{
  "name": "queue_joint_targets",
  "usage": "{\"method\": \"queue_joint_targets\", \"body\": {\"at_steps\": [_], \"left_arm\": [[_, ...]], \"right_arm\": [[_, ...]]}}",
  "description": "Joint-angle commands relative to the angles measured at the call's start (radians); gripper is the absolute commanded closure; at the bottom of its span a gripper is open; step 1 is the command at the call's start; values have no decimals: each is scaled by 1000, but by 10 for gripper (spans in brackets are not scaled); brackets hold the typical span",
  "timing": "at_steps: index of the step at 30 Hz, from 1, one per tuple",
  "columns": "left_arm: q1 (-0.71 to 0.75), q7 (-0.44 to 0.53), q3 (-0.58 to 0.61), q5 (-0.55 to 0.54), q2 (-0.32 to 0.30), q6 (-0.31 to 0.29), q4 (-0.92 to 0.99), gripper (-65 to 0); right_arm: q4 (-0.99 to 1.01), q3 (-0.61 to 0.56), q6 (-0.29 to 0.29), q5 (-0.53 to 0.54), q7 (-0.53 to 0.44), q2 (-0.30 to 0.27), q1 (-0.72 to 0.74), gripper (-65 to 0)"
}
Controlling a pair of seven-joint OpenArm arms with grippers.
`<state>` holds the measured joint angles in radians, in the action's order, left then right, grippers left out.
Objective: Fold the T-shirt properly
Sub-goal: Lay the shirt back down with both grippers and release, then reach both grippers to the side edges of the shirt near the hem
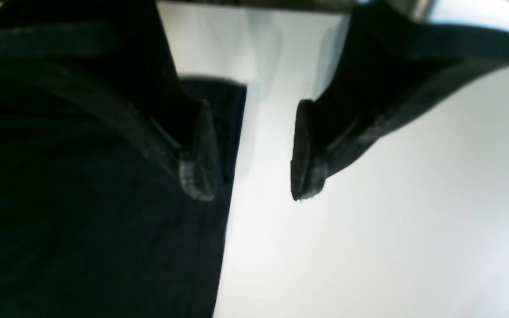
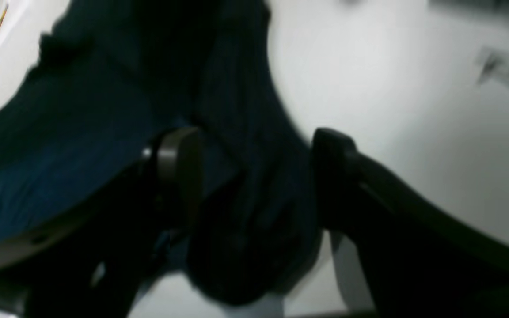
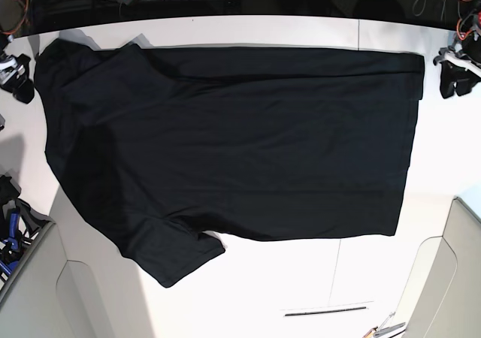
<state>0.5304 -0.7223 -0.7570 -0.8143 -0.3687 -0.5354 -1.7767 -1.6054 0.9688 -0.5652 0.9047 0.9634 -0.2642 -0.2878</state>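
T-shirt lying flat, both end effectors waiting at its far corners.

You are looking at the black T-shirt spreading flat over the white table, sleeves toward the right arm, ready for a first fold. The left end effector is hovering wide beside the hem edge; the right end effector is gaping wide over bunched cloth. Neither one is touching the fabric.

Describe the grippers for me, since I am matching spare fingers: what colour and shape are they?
The left gripper has two black curved fingers that taper to flat, dark pads with scuffed, glossy tips. The right gripper is also black, with rounded, thicker finger ends and a greyish sheen on one pad. No markings or cables show in the wrist views. In the base view the left gripper looks black with some white parts.
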Motion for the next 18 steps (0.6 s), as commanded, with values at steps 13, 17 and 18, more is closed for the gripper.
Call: {"method": "queue_joint_targets", "body": {"at_steps": [13,17,18], "left_arm": [[-170,-6,22,-23,-42,-10,6,-302],[-259,46,109,67,-83,13,87,-302],[-281,56,134,85,-96,18,113,-302]], "right_arm": [[2,-159,-6,-185,-179,-79,288,-380],[104,-303,23,-327,-236,-79,409,-380],[149,-335,23,-350,-249,-80,443,-380]]}}
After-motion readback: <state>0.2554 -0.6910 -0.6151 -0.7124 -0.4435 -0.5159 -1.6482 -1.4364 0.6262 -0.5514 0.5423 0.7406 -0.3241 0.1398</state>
